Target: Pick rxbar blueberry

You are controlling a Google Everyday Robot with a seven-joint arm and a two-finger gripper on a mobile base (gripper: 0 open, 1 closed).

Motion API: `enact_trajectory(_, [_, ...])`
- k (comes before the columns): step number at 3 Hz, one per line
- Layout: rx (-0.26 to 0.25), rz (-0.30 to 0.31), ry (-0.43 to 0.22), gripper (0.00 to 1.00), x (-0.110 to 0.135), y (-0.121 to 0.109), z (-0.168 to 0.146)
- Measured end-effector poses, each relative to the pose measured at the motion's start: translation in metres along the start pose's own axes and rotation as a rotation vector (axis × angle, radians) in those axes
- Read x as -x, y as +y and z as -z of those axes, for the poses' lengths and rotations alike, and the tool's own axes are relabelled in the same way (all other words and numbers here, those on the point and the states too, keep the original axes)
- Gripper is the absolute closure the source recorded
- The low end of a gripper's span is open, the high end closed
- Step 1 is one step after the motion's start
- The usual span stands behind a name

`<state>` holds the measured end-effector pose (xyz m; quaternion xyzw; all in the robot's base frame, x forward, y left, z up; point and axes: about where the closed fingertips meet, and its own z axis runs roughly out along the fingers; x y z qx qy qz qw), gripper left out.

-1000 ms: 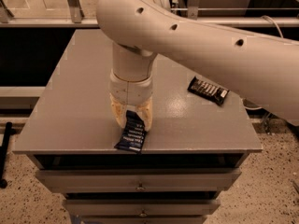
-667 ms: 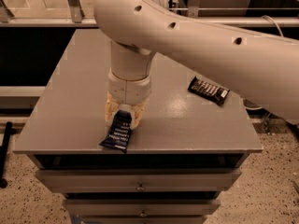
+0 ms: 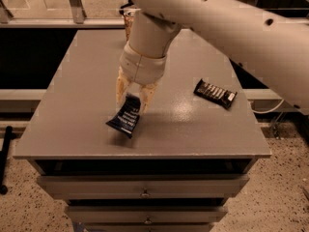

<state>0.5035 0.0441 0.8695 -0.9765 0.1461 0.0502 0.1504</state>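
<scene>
Grey cabinet top (image 3: 82, 86): flat, matte, faintly speckled, square-edged. Metal drawer fronts (image 3: 145, 183) below its front lip.

Gripper (image 3: 132, 103): cream plastic, ribbed cylindrical wrist, two tan tapered fingers (image 3: 147, 98) pointing down over the top's front-centre. Fingers pinched onto the upper crimped end of the rxbar blueberry (image 3: 124, 119).

Bar: thin, flat rectangle, glossy navy wrapper, lines of white text. It hangs tilted over the top's front-centre, with a soft shadow under it. Whether its lower end touches the top cannot be told.

Black wrapped bar (image 3: 216, 93): white stripes, lying flat on the top's right side, well apart from the gripper.
</scene>
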Motion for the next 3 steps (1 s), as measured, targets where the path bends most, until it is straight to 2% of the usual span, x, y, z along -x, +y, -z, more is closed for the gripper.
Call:
enact_trajectory(1, [-0.121, -0.13, -0.016, 1.0, -0.031, -0.001, 0.037])
enact_trajectory(2, [-0.21, -0.235, 0.02, 1.0, -0.055, 0.006, 0.089])
enact_trajectory(3, [-0.208, -0.224, 0.017, 1.0, -0.054, 0.003, 0.083])
